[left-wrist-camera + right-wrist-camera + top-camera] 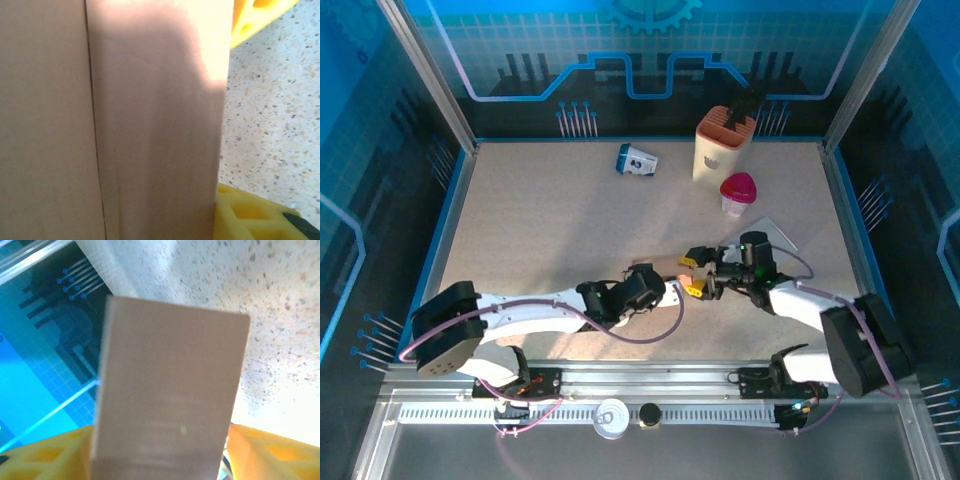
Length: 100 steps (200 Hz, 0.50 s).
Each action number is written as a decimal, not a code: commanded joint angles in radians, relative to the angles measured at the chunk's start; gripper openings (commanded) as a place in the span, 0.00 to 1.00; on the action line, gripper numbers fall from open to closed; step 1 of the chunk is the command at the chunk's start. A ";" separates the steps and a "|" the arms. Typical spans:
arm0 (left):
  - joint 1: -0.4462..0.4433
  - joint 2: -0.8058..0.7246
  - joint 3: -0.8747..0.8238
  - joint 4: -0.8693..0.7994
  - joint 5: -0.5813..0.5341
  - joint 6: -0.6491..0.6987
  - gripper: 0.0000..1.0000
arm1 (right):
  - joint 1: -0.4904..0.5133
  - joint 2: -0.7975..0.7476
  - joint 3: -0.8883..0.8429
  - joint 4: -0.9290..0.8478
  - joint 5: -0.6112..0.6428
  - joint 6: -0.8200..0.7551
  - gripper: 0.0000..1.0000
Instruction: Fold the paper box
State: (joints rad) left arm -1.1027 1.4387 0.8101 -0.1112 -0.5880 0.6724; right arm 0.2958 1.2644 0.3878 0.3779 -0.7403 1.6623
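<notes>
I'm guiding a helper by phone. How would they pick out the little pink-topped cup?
On the speckled table, look toward the far right for the tall cream holder with an orange top. The cup stands just in front of it, nearer the arms: short, and the only pink thing there.

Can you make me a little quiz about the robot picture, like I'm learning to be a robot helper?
1. True or false: the paper box is between the left claw and the right claw.
2. The cup has a lid that is: A green, B pink, C black?
3. Fill in: the right claw's fingers are ____.
Key: 1 true; 2 B; 3 yellow.
</notes>
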 commanded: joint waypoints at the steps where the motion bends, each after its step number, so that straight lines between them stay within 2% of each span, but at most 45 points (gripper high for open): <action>1: 0.000 -0.047 0.059 -0.170 0.083 -0.110 0.42 | -0.060 -0.149 0.032 -0.300 0.061 -0.160 0.71; 29: 0.000 -0.048 0.114 -0.357 0.185 -0.224 0.43 | -0.151 -0.333 0.107 -0.593 0.133 -0.347 0.76; 51: 0.000 -0.030 0.158 -0.462 0.280 -0.289 0.45 | -0.169 -0.408 0.171 -0.806 0.226 -0.483 0.74; 63: 0.006 -0.011 0.182 -0.505 0.323 -0.312 0.46 | -0.156 -0.457 0.172 -0.863 0.277 -0.503 0.68; 78: 0.029 0.022 0.221 -0.562 0.385 -0.336 0.45 | -0.094 -0.563 0.139 -0.906 0.390 -0.467 0.60; 100: 0.070 0.069 0.264 -0.604 0.464 -0.330 0.45 | 0.114 -0.730 0.079 -0.946 0.636 -0.336 0.55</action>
State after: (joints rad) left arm -1.0744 1.4597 1.0183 -0.5919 -0.2626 0.3885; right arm 0.2409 0.6693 0.5198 -0.4015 -0.3801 1.2613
